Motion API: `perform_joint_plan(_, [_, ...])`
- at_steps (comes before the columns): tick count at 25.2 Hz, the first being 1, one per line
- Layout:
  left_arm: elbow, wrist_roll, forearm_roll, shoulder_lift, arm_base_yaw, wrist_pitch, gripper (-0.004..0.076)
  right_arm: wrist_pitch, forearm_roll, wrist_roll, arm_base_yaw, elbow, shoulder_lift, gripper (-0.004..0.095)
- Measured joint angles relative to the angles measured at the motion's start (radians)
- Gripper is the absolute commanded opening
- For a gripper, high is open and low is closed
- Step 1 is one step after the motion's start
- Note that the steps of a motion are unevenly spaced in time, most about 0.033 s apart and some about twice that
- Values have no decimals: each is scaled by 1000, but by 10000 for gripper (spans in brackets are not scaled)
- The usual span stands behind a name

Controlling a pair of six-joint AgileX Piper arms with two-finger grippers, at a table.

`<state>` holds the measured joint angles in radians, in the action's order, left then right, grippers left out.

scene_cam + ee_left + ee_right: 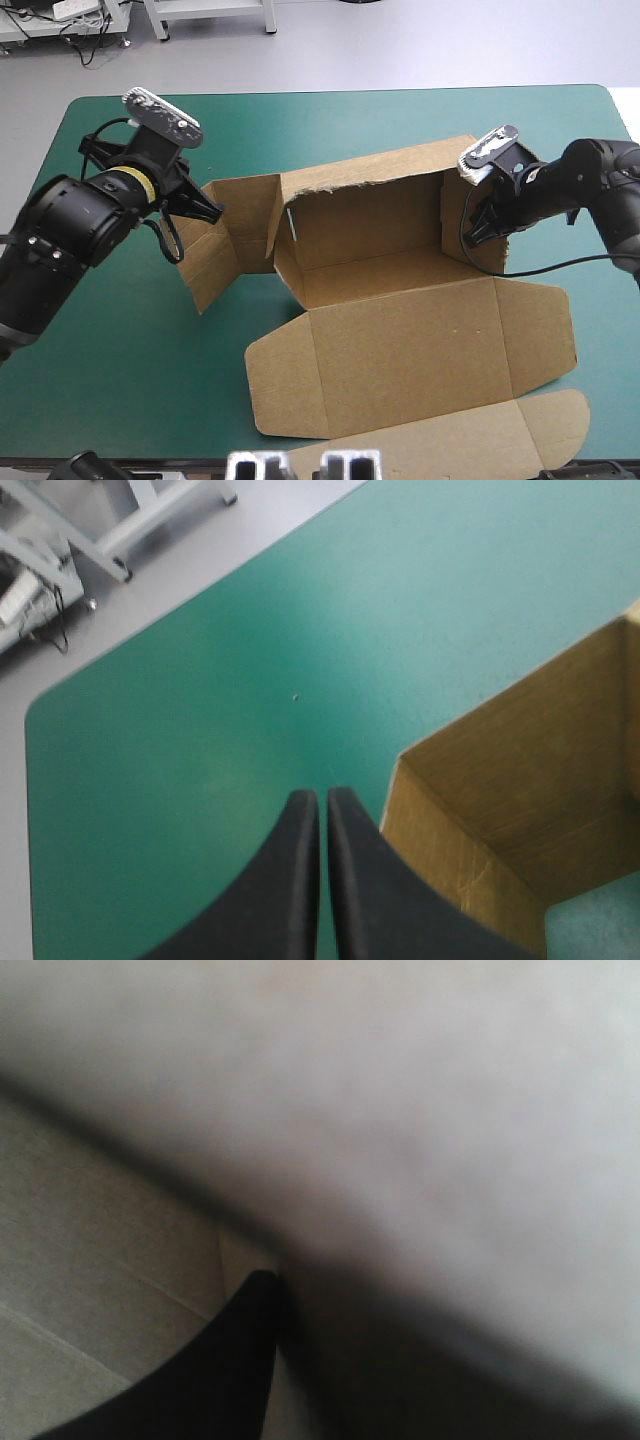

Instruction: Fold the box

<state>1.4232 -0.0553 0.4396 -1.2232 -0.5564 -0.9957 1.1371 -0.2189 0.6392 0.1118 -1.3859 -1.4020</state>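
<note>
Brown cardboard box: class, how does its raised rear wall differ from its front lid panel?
The brown board rear wall stands upright; the wide brown lid panel lies flat on the teal-green table cover. The rear wall's top edge looks rough; the lid panel ends in a smooth, rounded tuck flap. Both belong to one brown board sheet.

The box (400,330) lies on the table (120,350), left gripper (215,210) beside its left wall, right gripper (478,225) at its right wall
</note>
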Motion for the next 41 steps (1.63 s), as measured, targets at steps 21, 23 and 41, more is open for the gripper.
perform_joint_plan(21, [1, 177, -359, 0, 309, -68, 13, 104, 8, -55, -1, -426, -479, 309])
perform_joint_plan(23, [1, 177, -364, 0, 309, -66, 13, 103, 0, -63, -1, -470, -487, 489])
perform_joint_plan(41, [1, 177, -345, 0, 309, -31, 13, 41, 12, -147, -1, -586, -488, 602])
